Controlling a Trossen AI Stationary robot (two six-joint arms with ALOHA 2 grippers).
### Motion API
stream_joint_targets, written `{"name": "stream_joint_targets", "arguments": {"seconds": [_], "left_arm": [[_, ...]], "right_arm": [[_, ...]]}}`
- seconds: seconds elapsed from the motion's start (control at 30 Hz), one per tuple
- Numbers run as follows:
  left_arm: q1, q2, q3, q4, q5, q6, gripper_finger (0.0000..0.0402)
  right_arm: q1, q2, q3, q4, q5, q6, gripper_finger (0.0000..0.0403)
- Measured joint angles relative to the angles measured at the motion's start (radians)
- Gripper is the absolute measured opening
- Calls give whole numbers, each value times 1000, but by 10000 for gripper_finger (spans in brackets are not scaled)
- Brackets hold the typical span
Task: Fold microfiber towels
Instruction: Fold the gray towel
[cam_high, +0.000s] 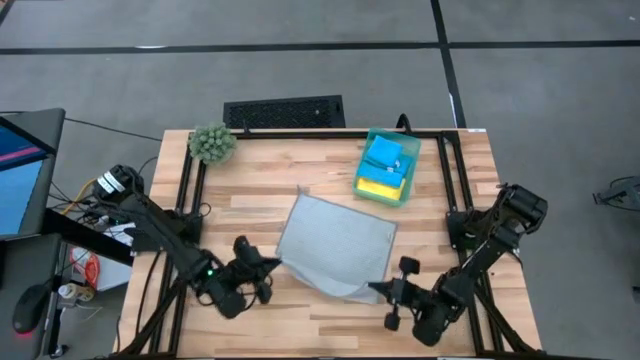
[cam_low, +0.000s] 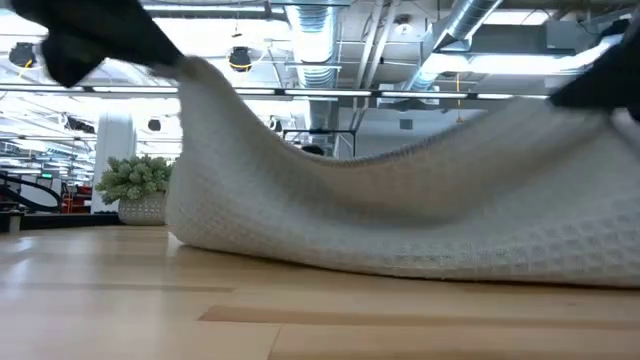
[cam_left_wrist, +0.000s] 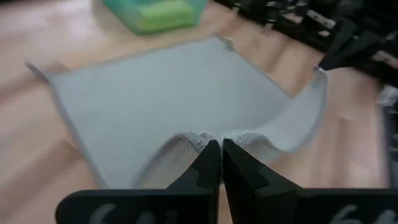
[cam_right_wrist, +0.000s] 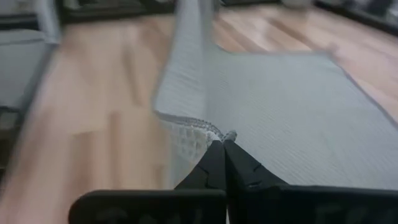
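Left gripper is clamped on the near-left corner of the grey towel; fingers are seen pinched flat with the hem bunched between the tips in the left wrist view. Right gripper is likewise clenched on the near-right corner, hem caught at the tips. Both near corners are lifted off the board, the edge between them sags, and the far half of the towel lies flat on the table, mid-table, just in front of the green bin. Step in hand is judged to be the first fold: near edge to be carried over to the far edge. To do it well, both corners should be kept level and moved together, with light tension held across the edge so the sag is taken out, and the far half should not be dragged; corners are best laid onto the far corners before release. Risk: grip is only on the hem, so slip is possible. Blue towels and a yellow towel are seen folded in the bin. Surface is pale wood planking inside a black frame; a fuzzy green plant sits at the far-left corner. Grey floor surrounds the table; ducts and ceiling lights show beyond in the low view.
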Motion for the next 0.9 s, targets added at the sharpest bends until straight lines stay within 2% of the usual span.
{"name": "stream_joint_targets", "arguments": {"seconds": [0.2, 0.5, 0.7, 0.8, 0.9], "left_arm": [[161, 0, 0, -2, 29, 194, 0], [348, 0, -1, -3, 59, 422, 0], [422, 0, -1, -2, 74, 512, 0], [452, 0, -1, -2, 75, 539, 0], [480, 0, -1, 17, 82, 576, 1]], "right_arm": [[-32, 0, 0, -276, -18, 244, 7], [-117, -11, 0, -485, -59, 287, 7], [-176, -78, 0, -676, -54, 339, 9], [-198, -102, 0, -795, -85, 394, 9], [-211, -111, -17, -813, -114, 416, 10]]}}
